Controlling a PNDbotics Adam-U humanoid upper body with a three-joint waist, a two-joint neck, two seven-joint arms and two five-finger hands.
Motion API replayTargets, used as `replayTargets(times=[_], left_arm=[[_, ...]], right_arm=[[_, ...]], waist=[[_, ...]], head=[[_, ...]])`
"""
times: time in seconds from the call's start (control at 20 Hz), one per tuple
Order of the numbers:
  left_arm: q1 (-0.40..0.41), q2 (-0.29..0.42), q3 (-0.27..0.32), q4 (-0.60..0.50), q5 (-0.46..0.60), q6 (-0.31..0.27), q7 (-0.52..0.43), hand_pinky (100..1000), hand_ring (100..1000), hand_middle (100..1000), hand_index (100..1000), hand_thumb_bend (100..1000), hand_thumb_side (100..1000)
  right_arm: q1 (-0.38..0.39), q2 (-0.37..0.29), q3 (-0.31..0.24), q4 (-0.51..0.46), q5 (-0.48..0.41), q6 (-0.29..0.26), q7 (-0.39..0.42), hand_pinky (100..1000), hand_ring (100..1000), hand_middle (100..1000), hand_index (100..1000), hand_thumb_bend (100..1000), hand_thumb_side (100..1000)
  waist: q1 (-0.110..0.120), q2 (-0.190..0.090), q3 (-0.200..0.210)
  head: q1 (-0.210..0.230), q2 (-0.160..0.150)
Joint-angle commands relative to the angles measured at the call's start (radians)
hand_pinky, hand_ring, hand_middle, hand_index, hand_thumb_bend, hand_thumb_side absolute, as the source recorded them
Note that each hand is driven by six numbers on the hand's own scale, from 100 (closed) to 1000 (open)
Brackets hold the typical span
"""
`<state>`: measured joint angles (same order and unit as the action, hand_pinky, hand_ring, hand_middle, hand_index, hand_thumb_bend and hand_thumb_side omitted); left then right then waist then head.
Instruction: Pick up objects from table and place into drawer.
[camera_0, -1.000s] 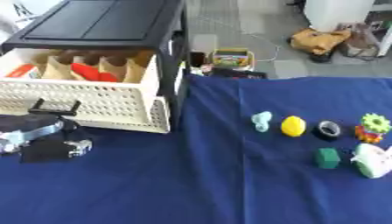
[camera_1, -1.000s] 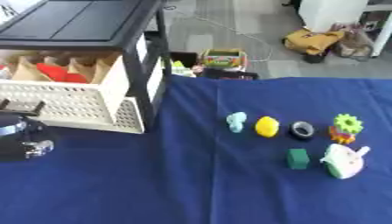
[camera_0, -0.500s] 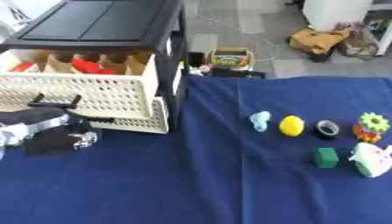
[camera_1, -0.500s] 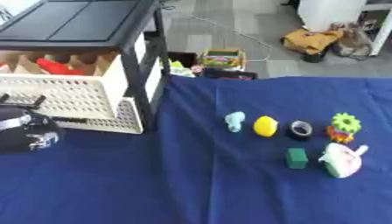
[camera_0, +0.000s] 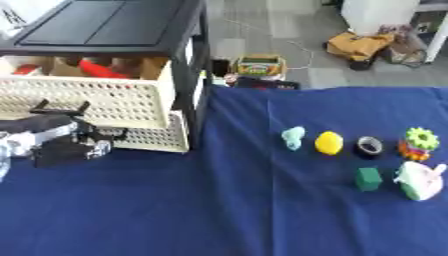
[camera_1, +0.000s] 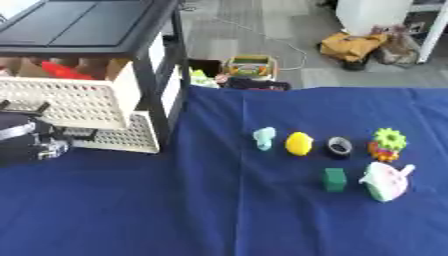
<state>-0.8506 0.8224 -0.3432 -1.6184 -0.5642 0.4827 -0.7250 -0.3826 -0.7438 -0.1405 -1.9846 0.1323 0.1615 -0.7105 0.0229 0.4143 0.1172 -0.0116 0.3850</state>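
A black drawer cabinet (camera_0: 105, 30) stands at the back left. Its cream lattice drawer (camera_0: 96, 102) is pulled partly out and holds a red thing (camera_0: 98, 70) among tan pieces. My left hand (camera_0: 61, 140) is low at the drawer's front, open, its fingers (camera_0: 80, 108) straight against the lattice. On the blue cloth to the right lie a teal piece (camera_0: 293, 137), a yellow lemon shape (camera_0: 329, 143), a black ring (camera_0: 369, 146), a green gear on an orange base (camera_0: 420, 141), a green cube (camera_0: 368, 179) and a white and pink object (camera_0: 418, 181). My right hand does not show.
A second lattice front (camera_0: 153, 140) juts out below the drawer. Beyond the table's far edge on the floor are a small colourful box (camera_0: 258, 65) and a tan bag (camera_0: 363, 47). Blue cloth (camera_0: 227, 210) covers the table.
The cream drawer has slid back toward the cabinet, uncovering more of the lower lattice front. My left hand has moved along with the drawer front. The objects on the right have not moved.
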Motion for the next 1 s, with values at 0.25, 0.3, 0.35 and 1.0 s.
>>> replayTargets(times=[0.25, 0.3, 0.35, 1.0], left_arm=[[-0.053, -0.013, 0.011, 0.062, -0.008, -0.001, 0.0, 341, 482, 526, 798, 104, 1000], [-0.057, -0.017, 0.012, 0.069, -0.005, 0.0, 0.003, 339, 476, 524, 800, 100, 1000], [-0.061, -0.022, 0.014, 0.075, -0.002, 0.002, 0.007, 337, 471, 521, 802, 100, 1000], [-0.12, -0.091, 0.025, 0.166, 0.027, 0.012, 0.077, 313, 402, 482, 826, 100, 1000]], right_arm=[[-0.009, -0.014, -0.011, -0.015, -0.007, 0.003, 0.001, 625, 646, 588, 709, 100, 1000], [-0.009, -0.013, -0.011, -0.015, -0.007, 0.003, 0.001, 625, 646, 588, 709, 100, 1000], [-0.009, -0.013, -0.011, -0.015, -0.007, 0.003, 0.001, 625, 646, 588, 708, 100, 1000], [-0.009, -0.01, -0.012, -0.015, -0.012, 0.006, 0.007, 625, 645, 582, 695, 100, 1000]], waist=[[0.001, -0.016, -0.001], [0.001, -0.016, 0.0], [0.001, -0.015, 0.0], [0.0, -0.014, 0.001]], head=[[-0.002, -0.01], [-0.003, -0.01], [-0.004, -0.01], [-0.015, -0.014]])
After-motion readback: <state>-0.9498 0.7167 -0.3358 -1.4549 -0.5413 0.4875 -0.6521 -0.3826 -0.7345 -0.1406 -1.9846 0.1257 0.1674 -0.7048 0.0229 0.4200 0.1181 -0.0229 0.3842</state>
